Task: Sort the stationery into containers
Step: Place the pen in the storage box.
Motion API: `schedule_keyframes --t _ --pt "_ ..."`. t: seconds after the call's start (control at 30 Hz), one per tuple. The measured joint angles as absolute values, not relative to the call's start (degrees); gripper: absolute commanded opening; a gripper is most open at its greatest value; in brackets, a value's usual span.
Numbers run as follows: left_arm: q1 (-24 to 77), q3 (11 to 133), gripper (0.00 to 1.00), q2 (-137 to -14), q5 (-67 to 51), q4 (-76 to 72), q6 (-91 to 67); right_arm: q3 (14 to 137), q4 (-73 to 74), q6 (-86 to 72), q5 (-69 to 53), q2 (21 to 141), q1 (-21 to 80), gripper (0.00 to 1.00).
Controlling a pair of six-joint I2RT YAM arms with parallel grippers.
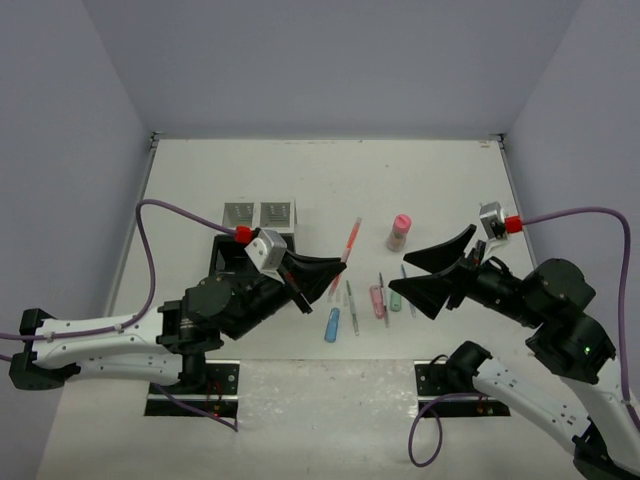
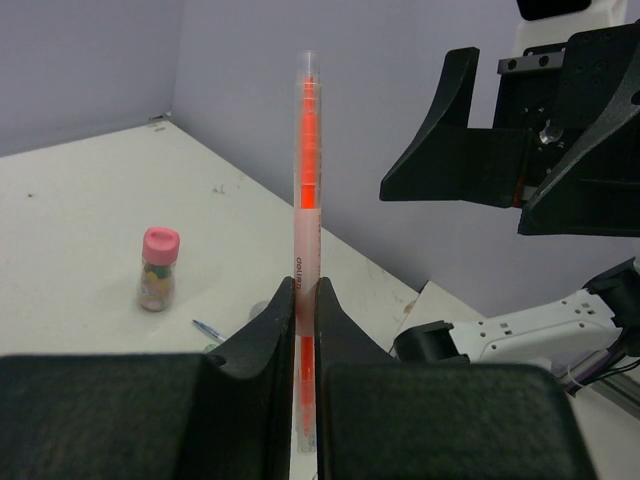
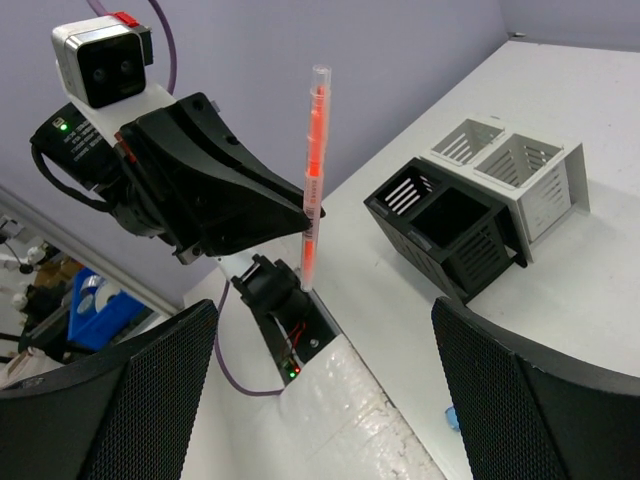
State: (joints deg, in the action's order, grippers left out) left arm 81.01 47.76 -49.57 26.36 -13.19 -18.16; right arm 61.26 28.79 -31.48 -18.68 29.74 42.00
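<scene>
Left hand (image 1: 338, 268): closed tight on the orange pen (image 1: 350, 240), which is pinched between the two black fingertips (image 2: 283, 300) low on its barrel.
Pen in the grip: it stands straight up out of the left hand (image 2: 305, 292) in the left wrist view. Most of the clear barrel with its orange core (image 2: 308, 150) is above the fingers, and a short length shows below them.
Pen position: it is held up in the air (image 3: 315, 150), to the right of the organiser and on the far side of the loose stationery.
Right hand (image 1: 400, 275): spread wide with nothing between its fingers. It is above the counter (image 1: 420, 170), facing the left hand (image 3: 312, 215) and apart from the pen.
Organiser: two white mesh compartments (image 1: 260, 213) are joined to two black ones (image 3: 450, 230), on the counter at the left. The left arm partly covers the black pair in the top view.
Loose stationery: the pink-capped bottle (image 1: 399, 231) stands upright. The blue capsule piece (image 1: 332, 324) and several thin pens (image 1: 352, 305) lie between the two hands.
Writing: there is a short dark print on the pen barrel just above the fingertips (image 2: 298, 264), too small to read.
</scene>
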Motion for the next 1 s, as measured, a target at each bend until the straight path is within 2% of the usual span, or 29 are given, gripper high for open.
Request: schedule_keyframes --t 0.7,0.8,1.0 --pt "81.01 47.70 0.00 -49.93 24.88 -14.11 -17.33 60.41 28.01 -31.51 -19.23 29.74 42.00 0.89" --pt "81.01 48.13 0.00 -50.83 27.10 -13.83 -17.24 60.29 27.84 -31.48 -19.16 29.63 42.00 0.88" --pt "77.85 52.63 0.00 -57.21 40.12 -9.40 -16.87 58.88 27.51 -31.03 -16.54 27.88 42.00 0.89"
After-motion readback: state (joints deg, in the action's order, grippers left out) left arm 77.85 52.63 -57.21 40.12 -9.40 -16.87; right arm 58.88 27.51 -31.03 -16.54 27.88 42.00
